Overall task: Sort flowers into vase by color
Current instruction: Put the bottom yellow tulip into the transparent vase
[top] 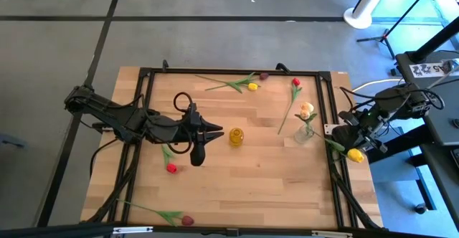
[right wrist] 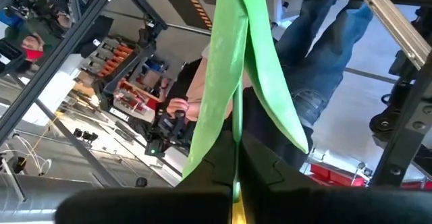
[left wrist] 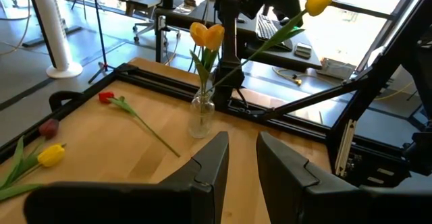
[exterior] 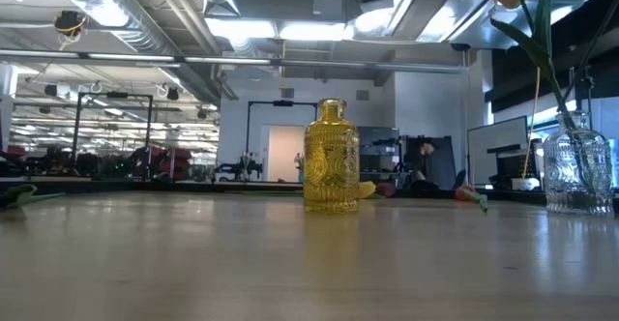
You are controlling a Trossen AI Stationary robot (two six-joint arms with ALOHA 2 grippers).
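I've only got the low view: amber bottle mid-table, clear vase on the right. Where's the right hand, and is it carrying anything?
Observer: The right hand is at the table's right edge, beside the clear vase, shut on the stem of a yellow tulip.
Operator: And the left hand?
Observer: The left hand is nearly shut and empty, above the table on the left arm's side of the amber bottle.
Operator: Any flower near it?
Observer: Yes, a red tulip lies flat on the table close to it.
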